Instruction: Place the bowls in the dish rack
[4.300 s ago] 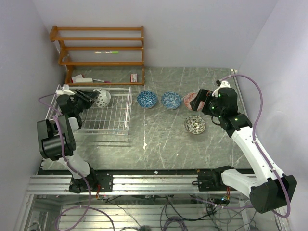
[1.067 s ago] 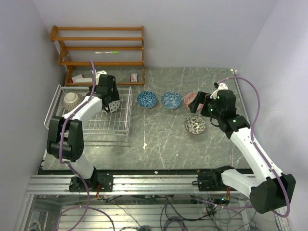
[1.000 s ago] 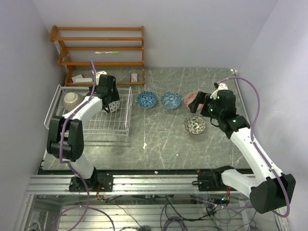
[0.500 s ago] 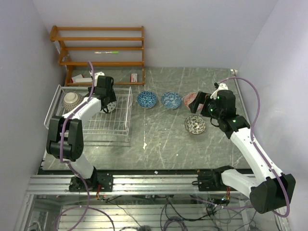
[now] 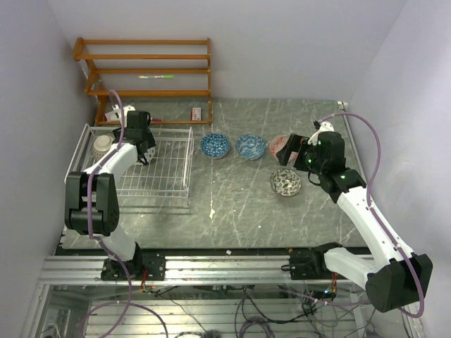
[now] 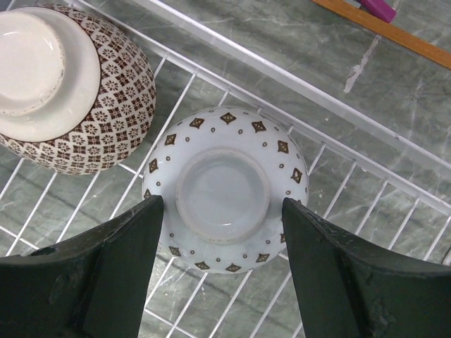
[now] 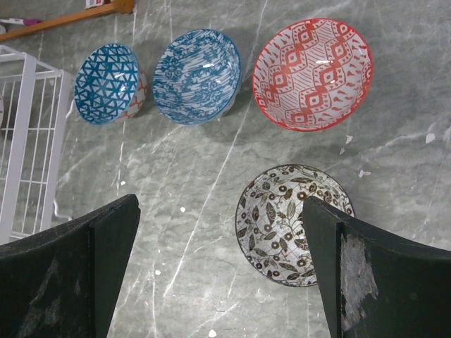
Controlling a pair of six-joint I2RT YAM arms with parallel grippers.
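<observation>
The white wire dish rack [image 5: 158,176] stands at the left. A brown-patterned bowl [image 5: 103,144] lies upside down in its back left corner and also shows in the left wrist view [image 6: 70,91]. My left gripper [image 5: 143,151] is right beside it, its jaws closed on the sides of an upside-down white bowl with brown diamonds [image 6: 225,190] that sits on the rack wires. On the table stand two blue bowls [image 5: 215,145] [image 5: 250,146], a red-patterned bowl [image 7: 312,74] and a black-and-white bowl [image 5: 286,182]. My right gripper [image 5: 292,151] hovers open and empty above the last two.
An orange-brown wooden shelf unit [image 5: 148,77] stands against the back wall behind the rack, with pens and small items on it. Walls close in on the left, back and right. A small white scrap [image 5: 212,211] lies on the marbled table.
My left gripper has moved the white bowl a little to the left on the rack, beside the brown bowl. The right arm has stayed still.
</observation>
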